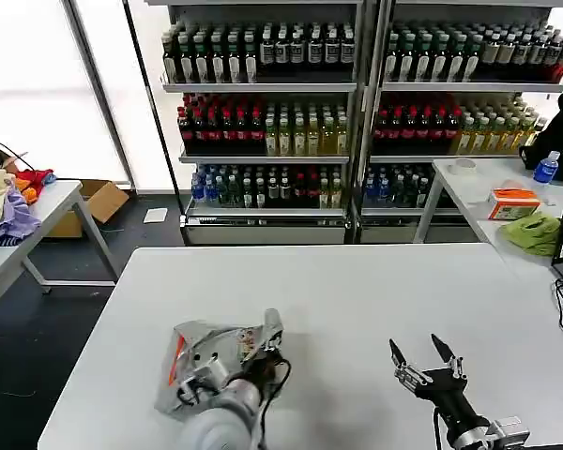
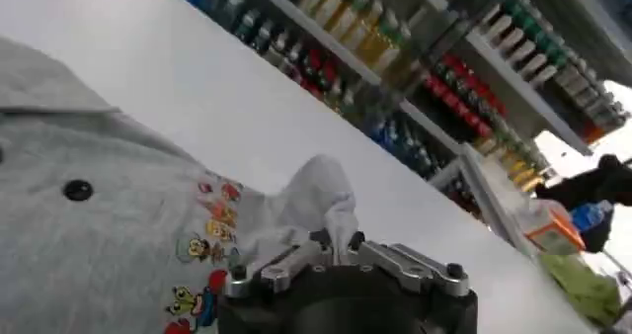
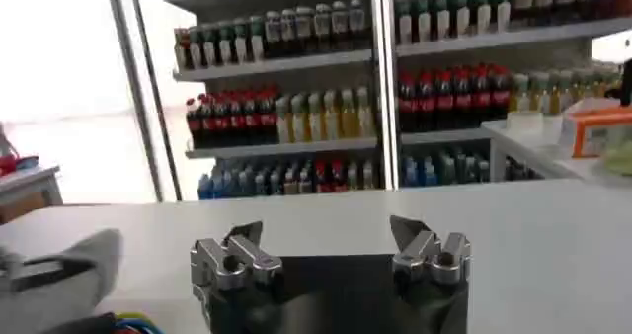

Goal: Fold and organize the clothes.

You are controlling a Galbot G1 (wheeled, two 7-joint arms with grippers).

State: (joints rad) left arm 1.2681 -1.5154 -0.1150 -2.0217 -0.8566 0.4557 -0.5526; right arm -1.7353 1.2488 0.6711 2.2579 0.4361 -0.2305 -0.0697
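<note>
You've got a broad white table (image 1: 357,309) with drink-bottle shelves (image 1: 357,112) behind; the crumpled light grey cotton shirt (image 1: 211,361) sits bunched at its near left, orientation unreadable, partly hidden by your left gripper (image 2: 336,239), clamped on a fold; right gripper (image 1: 424,358) hovers spread wide

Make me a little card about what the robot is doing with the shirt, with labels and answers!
Shirt: grey shirt, bunched up near the front left of the white table
Picture on shirt: small colourful cartoon print
Left hand: left hand shut on a fold of the shirt
Right hand: right hand open, holding nothing, to the right of the shirt
Behind: shelves of bottles
</note>
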